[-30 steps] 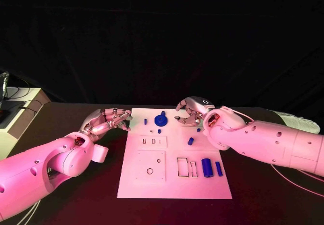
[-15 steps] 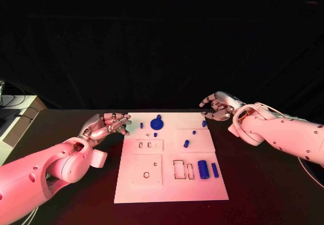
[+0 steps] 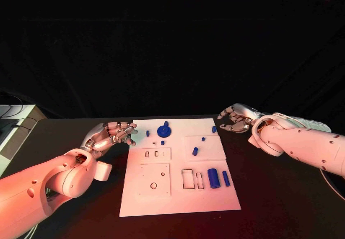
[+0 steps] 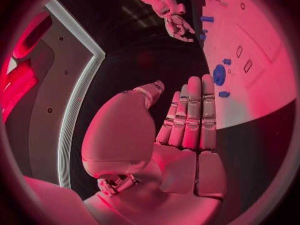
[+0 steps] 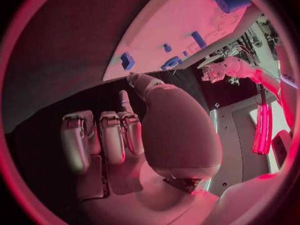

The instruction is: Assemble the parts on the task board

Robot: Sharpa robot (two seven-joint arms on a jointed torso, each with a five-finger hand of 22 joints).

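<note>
The white task board [image 3: 180, 199] lies in the middle of the black table. At its far end sit a round blue part [image 3: 164, 131] and several small blue pieces, one of them near the far right corner [image 3: 214, 129]. A thick blue cylinder [image 3: 213, 176] and a slim blue bar [image 3: 226, 178] lie at the near right. My left hand [image 3: 111, 133] hovers just off the board's far left edge, fingers stretched out, holding nothing. My right hand [image 3: 236, 118] hangs off the far right corner, fingers loosely bent, empty. The left wrist view shows the left hand [image 4: 181, 120] beside the board [image 4: 250, 45].
A pale box [image 3: 14, 119] stands at the table's far left edge. Rectangular and round recesses [image 3: 153, 185] mark the board's near half. Bare black tabletop runs along both long sides of the board.
My right hand has drawn back from over the board's far right corner to the table beside it. The left hand has stayed in place. The camera has shifted.
</note>
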